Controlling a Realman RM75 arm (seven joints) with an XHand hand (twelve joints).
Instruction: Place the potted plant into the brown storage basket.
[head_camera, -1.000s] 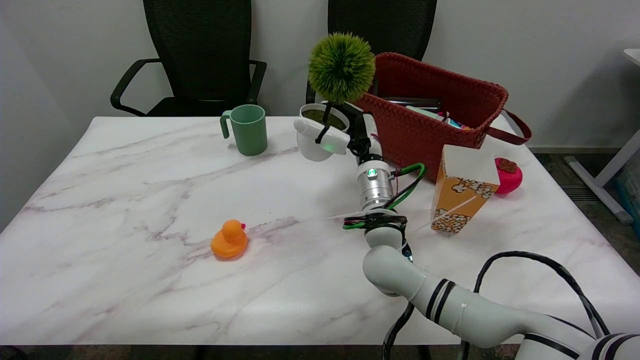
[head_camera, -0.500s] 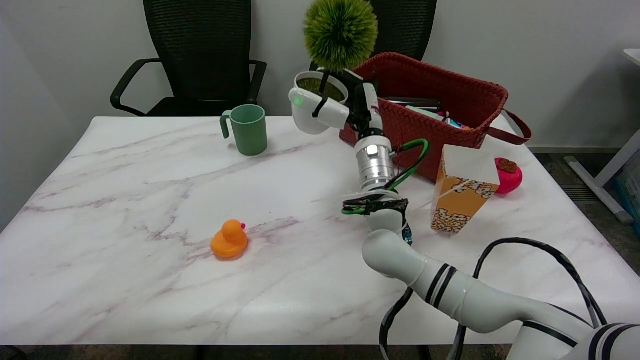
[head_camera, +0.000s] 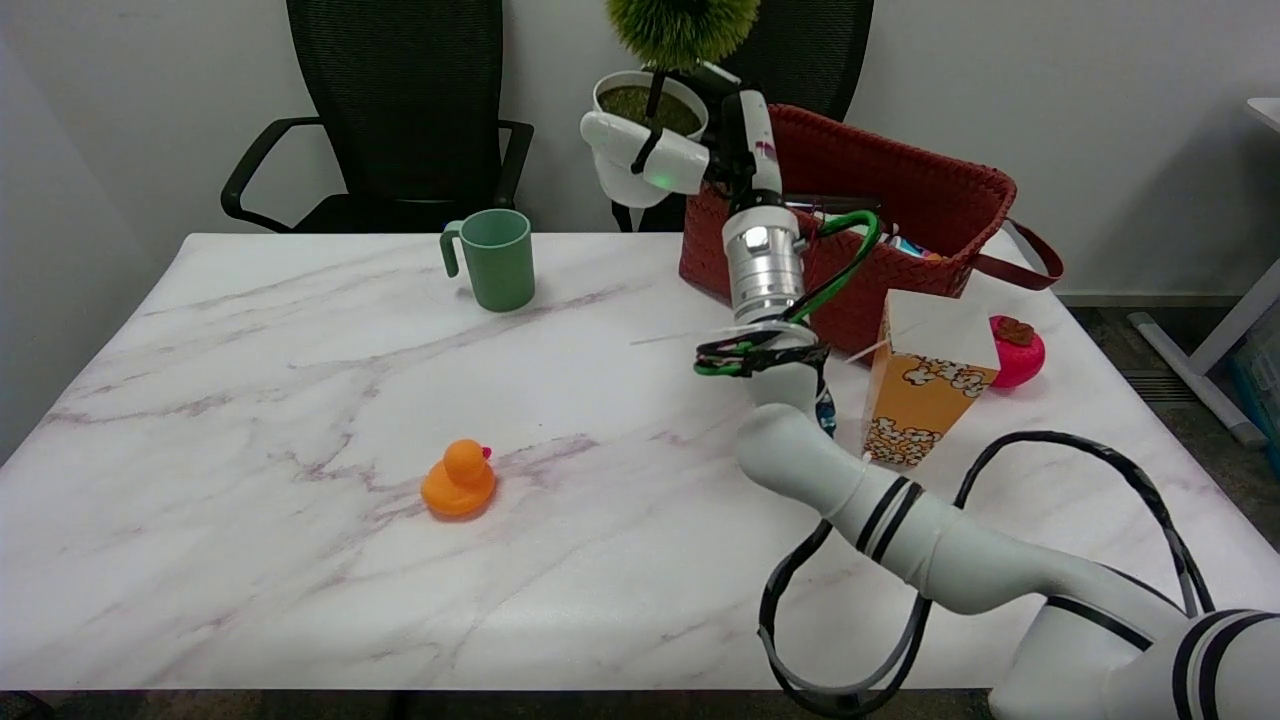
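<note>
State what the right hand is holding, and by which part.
The right hand holds the potted plant, its fingers wrapped around the white pot's side, below the rim.

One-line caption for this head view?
Right hand holds the potted plant aloft beside the brown storage basket.

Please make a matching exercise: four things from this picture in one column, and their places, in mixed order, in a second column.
Things:
1. potted plant
2. green mug
3. orange duck
4. popcorn box

Places:
A. near middle of the table
B. held up in the right hand
C. in front of the brown basket
D. far side, before the left chair

Pairs: 1-B, 2-D, 3-A, 4-C
</note>
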